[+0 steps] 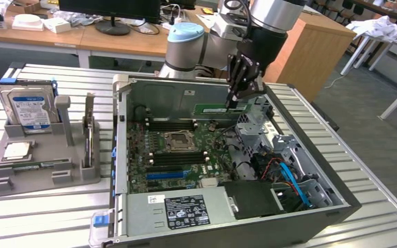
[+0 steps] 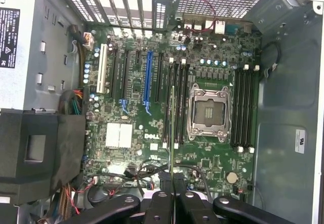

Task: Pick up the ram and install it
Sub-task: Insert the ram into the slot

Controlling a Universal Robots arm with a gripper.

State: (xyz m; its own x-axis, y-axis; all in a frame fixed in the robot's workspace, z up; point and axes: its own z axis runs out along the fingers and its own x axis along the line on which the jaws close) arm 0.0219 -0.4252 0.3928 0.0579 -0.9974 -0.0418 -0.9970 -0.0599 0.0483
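My gripper [image 1: 234, 102] is shut on the ram [image 1: 212, 109], a long thin green stick held level above the motherboard [image 1: 158, 170] inside the open computer case [image 1: 302, 129]. From the wrist camera the ram [image 2: 172, 133] shows edge-on as a thin green line running out from between my fingers [image 2: 172, 196]. It lies along the black memory slots [image 2: 178, 102] beside the empty processor socket [image 2: 208, 113], still apart from them. A second bank of memory slots [image 2: 243, 107] lies on the socket's other side.
At the exterior view's left a grey holder [image 1: 40, 173] carries a silver hard drive [image 1: 29, 111] and a small square processor chip [image 1: 17, 151]. The power supply [image 1: 178, 209] and cables [image 1: 288, 178] crowd the case's near end. Drive cages [image 1: 257, 126] stand close by the gripper.
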